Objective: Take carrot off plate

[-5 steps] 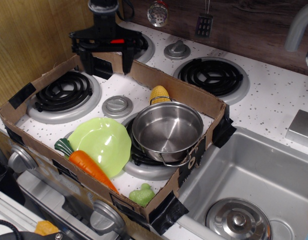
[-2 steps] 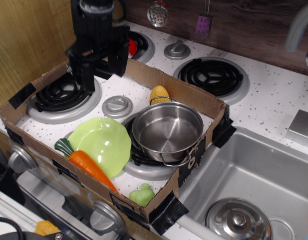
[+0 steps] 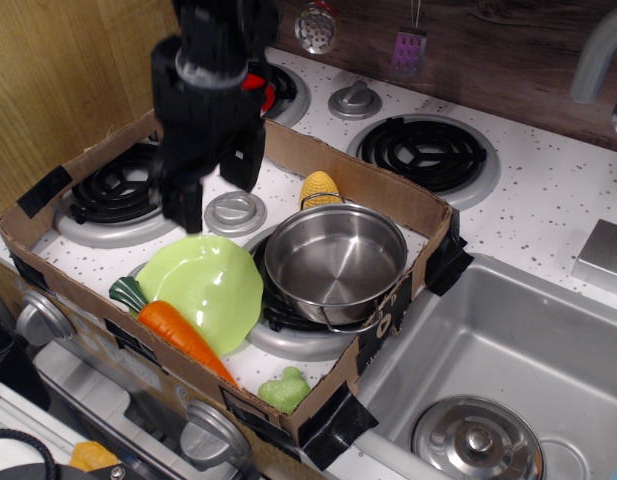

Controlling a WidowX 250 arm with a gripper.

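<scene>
Nearest the camera, the carrot lies across the plate at its 7 o'clock rim, green stub overhanging at 9 o'clock and tip toward the cardboard wall, so it is not yet off the plate. At the plate's 3 o'clock the steel pot sits on a burner, the corn cob behind it. Farthest, at 12 o'clock, the gripper hangs above the worktop with jaws apart and empty, probably spread ready to straddle the carrot.

A toy kitchen: coil burners, steel sink, hanging utensils.
</scene>
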